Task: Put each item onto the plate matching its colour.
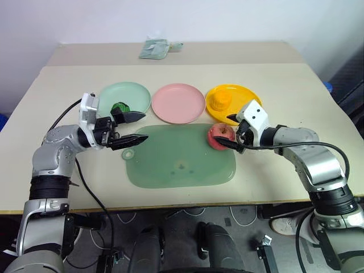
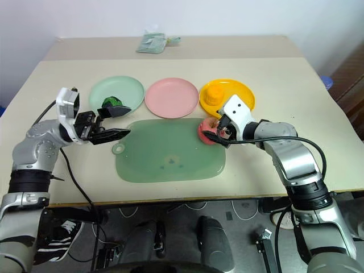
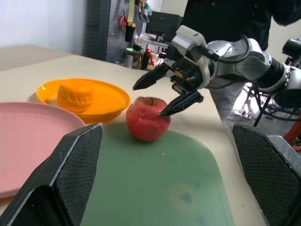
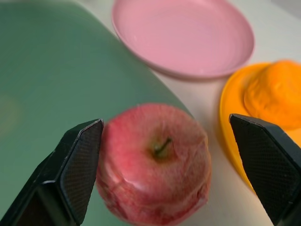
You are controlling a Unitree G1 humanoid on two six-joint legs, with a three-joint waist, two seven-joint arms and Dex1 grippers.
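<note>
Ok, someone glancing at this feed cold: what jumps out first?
The red apple on the green mat's edge, the open right gripper around it. Behind it the pink plate lies bare, while the orange fruit sits on the yellow plate and the green ball on the mint plate.

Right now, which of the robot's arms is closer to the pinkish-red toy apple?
The right. Its gripper hangs just over the pinkish-red toy apple, jaws open around it. The left gripper is across the translucent green mat, beside the mint green plate.
</note>
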